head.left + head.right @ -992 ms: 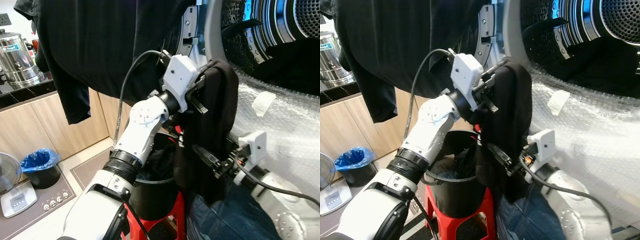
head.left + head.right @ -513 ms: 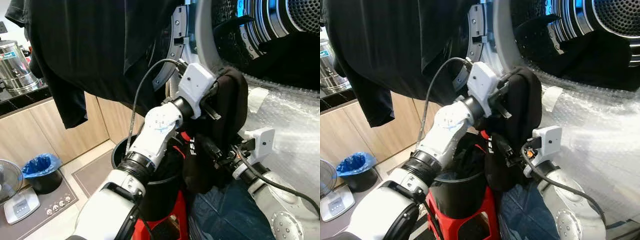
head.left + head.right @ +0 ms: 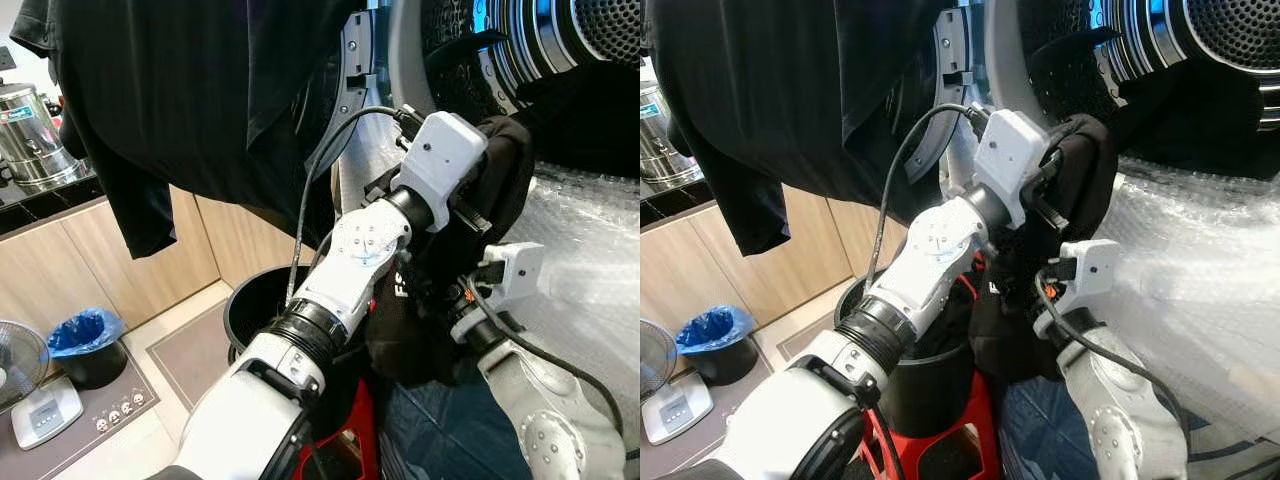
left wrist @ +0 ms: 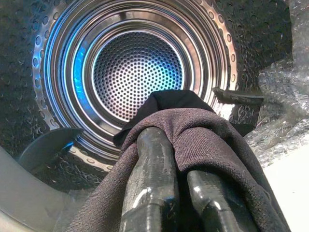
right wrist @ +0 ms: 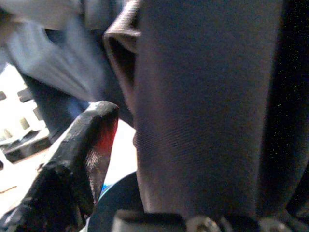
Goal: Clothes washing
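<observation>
A black garment (image 3: 505, 170) is draped over my left gripper (image 3: 490, 175), which is raised at the mouth of the washing machine drum (image 3: 560, 50). In the left wrist view the two black fingers (image 4: 149, 179) lie close together, shut on the garment's fold (image 4: 212, 140), with the perforated steel drum (image 4: 137, 67) straight ahead. The garment's lower part hangs down to my right gripper (image 3: 440, 300), which is pressed against the cloth (image 5: 207, 106). Below them stands a black bucket (image 3: 250, 300) of clothes on a red stool (image 3: 950, 440).
Bubble wrap (image 3: 590, 250) covers the machine's front to the right. A large dark shirt (image 3: 180, 90) hangs at upper left. Blue denim (image 3: 450, 430) lies low by the stool. A blue-lined bin (image 3: 85, 340) sits on the floor and a steel urn (image 3: 30, 130) on the counter.
My left gripper has carried the black garment to the right, from above the bucket to the drum opening. The right gripper has moved upward.
</observation>
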You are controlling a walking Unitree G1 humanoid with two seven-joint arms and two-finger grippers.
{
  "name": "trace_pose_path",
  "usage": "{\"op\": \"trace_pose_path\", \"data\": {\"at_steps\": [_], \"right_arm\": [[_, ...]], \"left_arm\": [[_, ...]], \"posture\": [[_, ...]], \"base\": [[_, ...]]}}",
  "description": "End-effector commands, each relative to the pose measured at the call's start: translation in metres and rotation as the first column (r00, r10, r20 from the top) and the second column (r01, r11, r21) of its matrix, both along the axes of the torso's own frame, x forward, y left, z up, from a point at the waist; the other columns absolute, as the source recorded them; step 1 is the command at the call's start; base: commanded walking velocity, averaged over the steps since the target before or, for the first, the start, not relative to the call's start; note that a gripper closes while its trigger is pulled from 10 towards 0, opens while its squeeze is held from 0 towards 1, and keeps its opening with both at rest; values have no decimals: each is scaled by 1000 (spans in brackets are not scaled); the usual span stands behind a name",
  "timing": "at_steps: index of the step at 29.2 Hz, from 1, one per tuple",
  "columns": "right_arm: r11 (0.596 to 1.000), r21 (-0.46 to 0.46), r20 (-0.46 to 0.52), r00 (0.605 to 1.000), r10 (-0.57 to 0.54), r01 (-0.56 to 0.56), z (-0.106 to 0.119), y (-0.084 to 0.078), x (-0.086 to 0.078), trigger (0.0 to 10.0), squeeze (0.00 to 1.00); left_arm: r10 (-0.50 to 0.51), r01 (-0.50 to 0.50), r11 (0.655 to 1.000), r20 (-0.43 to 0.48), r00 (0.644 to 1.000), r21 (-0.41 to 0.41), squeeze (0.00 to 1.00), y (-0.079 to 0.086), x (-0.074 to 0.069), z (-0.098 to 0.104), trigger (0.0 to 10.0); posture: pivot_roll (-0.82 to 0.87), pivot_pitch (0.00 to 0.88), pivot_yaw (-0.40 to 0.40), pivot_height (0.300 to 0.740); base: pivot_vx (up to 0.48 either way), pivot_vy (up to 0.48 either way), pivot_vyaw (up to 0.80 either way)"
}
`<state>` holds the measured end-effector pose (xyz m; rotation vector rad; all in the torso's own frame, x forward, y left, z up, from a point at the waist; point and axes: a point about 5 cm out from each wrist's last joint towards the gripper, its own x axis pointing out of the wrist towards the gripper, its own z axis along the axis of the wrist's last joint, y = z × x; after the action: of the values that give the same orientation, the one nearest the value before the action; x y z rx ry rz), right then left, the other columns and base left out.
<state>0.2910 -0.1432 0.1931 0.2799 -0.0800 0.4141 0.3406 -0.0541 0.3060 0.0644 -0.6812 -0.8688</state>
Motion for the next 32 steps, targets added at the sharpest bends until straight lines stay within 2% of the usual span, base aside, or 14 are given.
{"op": "trace_pose_path", "data": {"at_steps": [1,5,6,7,8,9,11,13,32], "right_arm": [[998,16,1,998,-55,55,2,0,6,10000,0],[993,40,-13,994,-109,110,0,-3,10,10000,0],[989,56,-29,990,-139,140,-2,-6,12,9725,0],[984,70,-37,986,-163,166,-3,-9,14,7647,0],[984,70,-37,986,-163,166,-3,-9,14,7647,0],[980,84,-35,984,-175,178,-3,-11,15,4314,0],[974,115,-30,981,-194,196,-1,-13,16,4039,0],[972,136,-23,981,-193,194,0,-13,16,0,0],[960,223,32,983,-180,169,7,-16,15,0,0]], "left_arm": [[-27,28,1000,65,998,-10,0,-9,-9,13,10000],[-54,56,998,65,996,-24,0,-12,-14,15,10000],[-61,64,997,64,996,-31,0,-13,-16,16,10000],[-68,71,997,61,996,-38,0,-14,-18,16,10000],[-68,71,997,61,996,-38,0,-14,-18,16,10000],[-73,75,996,57,996,-50,0,-15,-19,17,10000],[-79,82,994,50,996,-66,0,-16,-21,19,10000],[-82,85,994,49,995,-68,0,-17,-22,18,10000],[-87,89,993,36,996,-80,0,-13,-26,17,10000]], "posture": [[-186,0,112,740],[-182,0,111,740],[-177,0,109,740],[-174,0,108,740],[-174,0,108,740],[-170,0,105,740],[-170,0,104,740],[-167,0,100,740],[-162,0,77,740]], "base": [[0,0,0],[0,0,0],[0,0,0],[0,0,0],[0,0,0],[0,0,0],[0,0,0],[0,0,0],[0,0,0]]}}
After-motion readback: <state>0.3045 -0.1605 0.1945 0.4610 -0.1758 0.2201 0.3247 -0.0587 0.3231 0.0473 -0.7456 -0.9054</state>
